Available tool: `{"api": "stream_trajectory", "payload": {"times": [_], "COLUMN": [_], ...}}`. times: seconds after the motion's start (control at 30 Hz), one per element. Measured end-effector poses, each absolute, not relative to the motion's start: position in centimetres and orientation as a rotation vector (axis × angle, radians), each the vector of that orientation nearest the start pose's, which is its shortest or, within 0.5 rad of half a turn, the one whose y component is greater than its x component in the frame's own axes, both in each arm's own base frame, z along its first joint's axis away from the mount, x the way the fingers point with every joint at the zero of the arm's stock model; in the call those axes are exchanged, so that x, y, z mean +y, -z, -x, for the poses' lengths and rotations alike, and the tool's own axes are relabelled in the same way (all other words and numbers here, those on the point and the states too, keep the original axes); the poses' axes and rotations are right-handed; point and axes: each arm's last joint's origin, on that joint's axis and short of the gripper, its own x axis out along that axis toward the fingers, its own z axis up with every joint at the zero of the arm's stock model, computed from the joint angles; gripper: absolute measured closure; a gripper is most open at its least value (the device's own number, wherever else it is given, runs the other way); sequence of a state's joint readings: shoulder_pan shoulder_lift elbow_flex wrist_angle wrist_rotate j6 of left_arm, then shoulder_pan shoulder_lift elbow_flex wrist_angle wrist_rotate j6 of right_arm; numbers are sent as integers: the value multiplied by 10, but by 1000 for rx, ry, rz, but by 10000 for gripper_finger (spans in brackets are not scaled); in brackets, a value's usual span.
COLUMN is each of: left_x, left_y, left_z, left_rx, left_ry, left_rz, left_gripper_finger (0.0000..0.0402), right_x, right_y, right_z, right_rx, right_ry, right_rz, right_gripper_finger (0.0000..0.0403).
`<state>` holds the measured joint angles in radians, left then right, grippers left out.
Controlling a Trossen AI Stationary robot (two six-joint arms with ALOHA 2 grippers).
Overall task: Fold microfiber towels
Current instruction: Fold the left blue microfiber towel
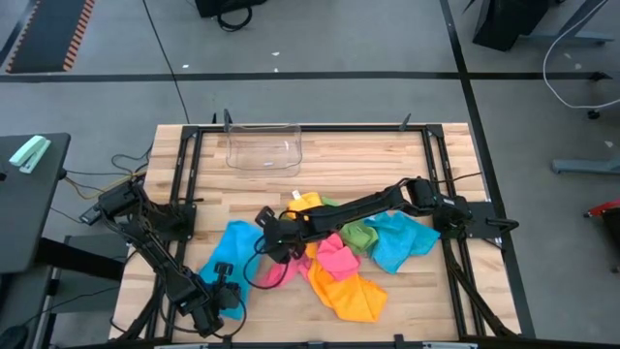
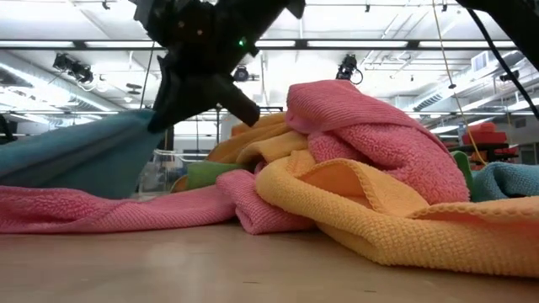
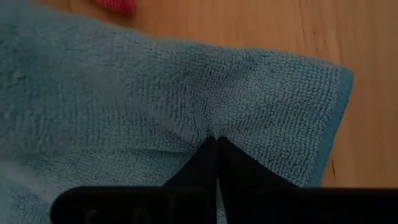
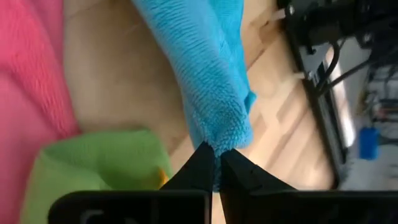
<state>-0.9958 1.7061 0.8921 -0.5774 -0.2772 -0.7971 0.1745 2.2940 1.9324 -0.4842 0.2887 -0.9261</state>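
A blue microfiber towel [image 1: 232, 250] lies at the table's near left, beside a pile of pink [image 1: 336, 257], orange [image 1: 354, 294], green [image 1: 358, 235] and a second blue towel [image 1: 399, 239]. My left gripper [image 1: 219, 295] is shut on the blue towel by its near corner. My right gripper [image 1: 264, 236], reaching in from the right across the pile, is shut on the same towel's far right part and holds that part raised. In the low view, this towel [image 2: 84, 156] slopes up to my right gripper [image 2: 162, 118]. My left gripper pinches a small pucker of the blue towel [image 3: 214, 127] between its two fingers, a little in from the towel's corner [image 3: 341, 84]. The fingers come steeply from above. The cloth around them lies flat on the table, with creases running into the fingertips. My right gripper pinches a bunched corner of the blue towel [image 4: 222, 134] between its two fingertips, slanting down from the table's right. That end is lifted clear of the table. The cloth runs away from the fingers as a narrow gathered band; I cannot count its layers.
A clear plastic bin [image 1: 263, 147] stands at the table's far edge. The towel pile fills the near middle under my right arm. Bare wood [image 1: 339, 174] shows between the bin and the pile. Black frame rails [image 1: 433, 165] run along both sides.
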Motion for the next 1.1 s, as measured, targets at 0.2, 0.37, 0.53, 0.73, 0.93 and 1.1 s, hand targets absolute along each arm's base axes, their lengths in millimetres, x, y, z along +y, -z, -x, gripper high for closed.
{"api": "stream_trajectory", "payload": {"times": [0.2,0.37,0.53,0.73,0.93,1.1], "left_x": [-235,-236,-237,-240,-244,-248], "left_y": [-134,-134,-135,-141,-166,-177], "left_z": [-162,-163,-163,-164,-167,-165], "left_rx": [1221,1214,1209,1224,1262,1298], "left_ry": [102,106,111,121,97,113], "left_rz": [-146,-140,-133,-129,-184,-192], "left_gripper_finger": [382,379,385,376,371,358], "right_x": [68,60,79,117,144,153], "right_y": [-198,-192,-189,-190,-198,-198], "right_z": [-500,-492,-484,-478,-476,-474], "right_rx": [899,1014,1068,1023,943,932], "right_ry": [-296,-242,-196,-212,-216,-213], "right_rz": [1128,962,842,857,838,821], "right_gripper_finger": [366,298,220,186,189,190]}}
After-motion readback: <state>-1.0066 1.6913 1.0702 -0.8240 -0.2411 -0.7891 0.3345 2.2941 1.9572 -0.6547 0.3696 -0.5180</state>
